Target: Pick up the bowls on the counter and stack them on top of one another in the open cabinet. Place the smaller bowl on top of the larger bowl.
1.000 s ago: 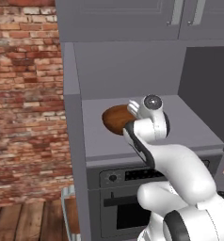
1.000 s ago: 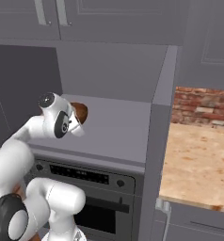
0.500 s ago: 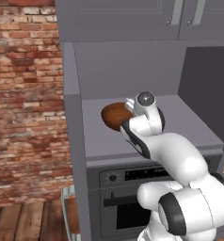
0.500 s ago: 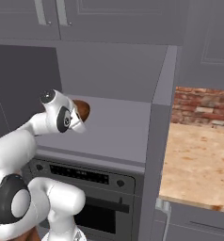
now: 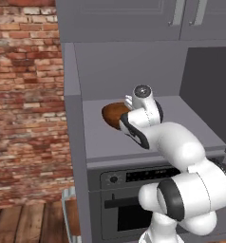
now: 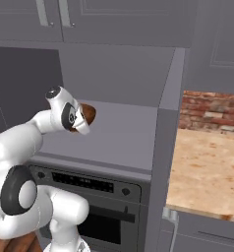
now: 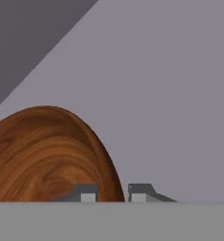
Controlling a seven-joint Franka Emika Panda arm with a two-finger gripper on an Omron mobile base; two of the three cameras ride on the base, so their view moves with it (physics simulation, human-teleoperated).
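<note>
The larger bowl (image 7: 43,155), glossy dark brown and wood-grained, fills the lower left of the hand view. Its rim stands between the two fingertips of my gripper (image 7: 113,194), which is shut on it. In the base views the bowl (image 5: 112,114) (image 6: 89,114) sits low over the grey shelf (image 5: 191,123) of the open cabinet (image 6: 124,133), at the shelf's left side, partly covered by my white hand. I cannot tell whether it rests on the shelf or hangs just above it. The smaller bowl is out of view.
A built-in oven (image 5: 134,190) (image 6: 84,189) sits under the shelf. The niche's grey side walls close in left and right. The tan counter (image 6: 207,172) with a brick backsplash lies right of the cabinet. A brick wall (image 5: 24,95) stands to the left.
My hand has crept a little higher and further into the niche, still gripping the brown bowl, which has hardly shifted. The elbow has swung in behind it.
</note>
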